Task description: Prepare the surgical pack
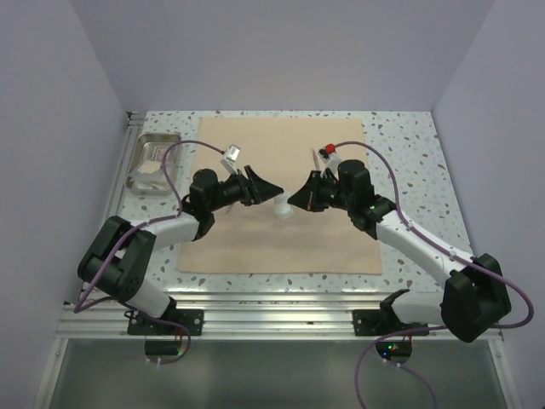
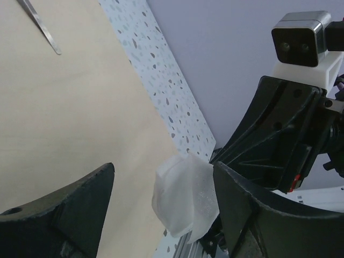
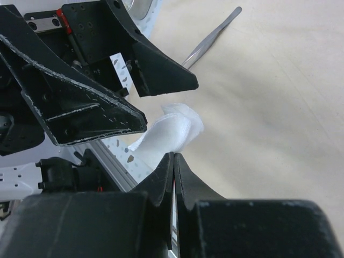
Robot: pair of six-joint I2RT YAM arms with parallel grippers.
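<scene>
Packet [image 3: 169, 131], plain white, in right gripper [image 3: 174, 155]

This is a robotics lab test cell. Plain pale walls [image 1: 281, 51] box in a speckled table [image 1: 400, 136] at 9, 12 and 3 o'clock. An aluminium rail [image 1: 281, 302] runs along the 6 o'clock edge, with the left arm [image 1: 162, 228] bolted down at 7 o'clock and the right arm [image 1: 417, 247] at 5 o'clock. Purple cables [image 1: 394, 183] loop off both arms. A tan cloth [image 1: 281, 247] covers the middle of the table, and a steel tray [image 1: 157, 136] sits at 10 o'clock.
</scene>
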